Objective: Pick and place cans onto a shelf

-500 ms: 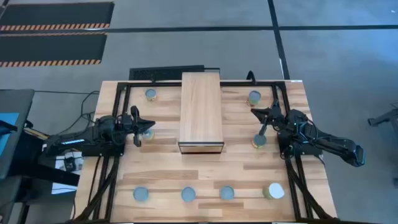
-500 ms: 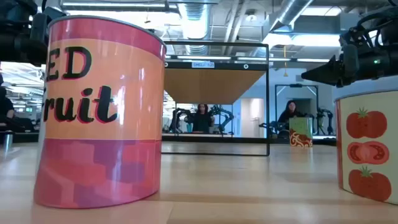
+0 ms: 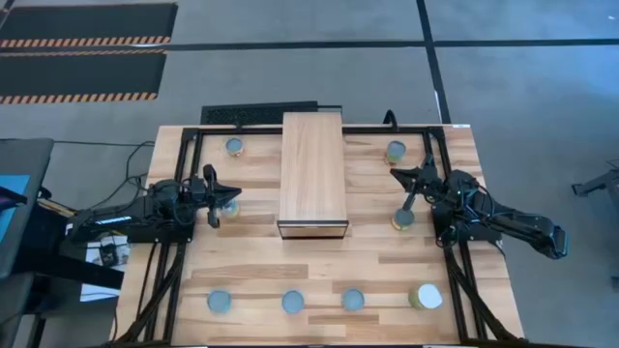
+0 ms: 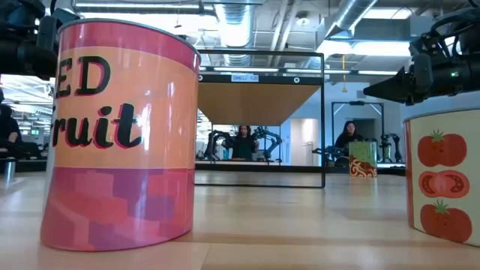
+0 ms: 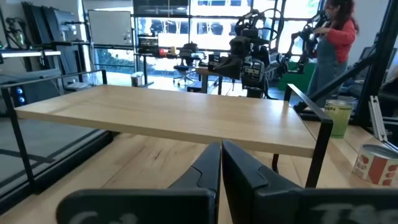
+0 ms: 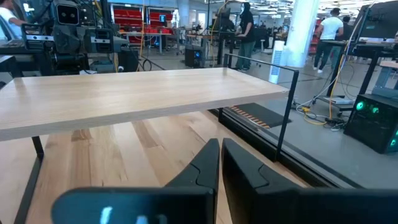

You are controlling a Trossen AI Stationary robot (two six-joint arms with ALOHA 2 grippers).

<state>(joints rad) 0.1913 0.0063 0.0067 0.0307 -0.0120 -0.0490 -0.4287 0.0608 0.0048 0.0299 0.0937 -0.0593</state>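
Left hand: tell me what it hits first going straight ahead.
Most likely the shelf: the left hand, fingers shut, points at its long side. Whether it meets the edge or passes underneath is unclear.

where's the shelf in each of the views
High view: the shelf lies at the table's middle, between both arms.
Low view: its underside shows centre, behind the fruit can.
Left wrist view: its top spans the picture.
Right wrist view: likewise.
Shared landmark: its black frame legs.
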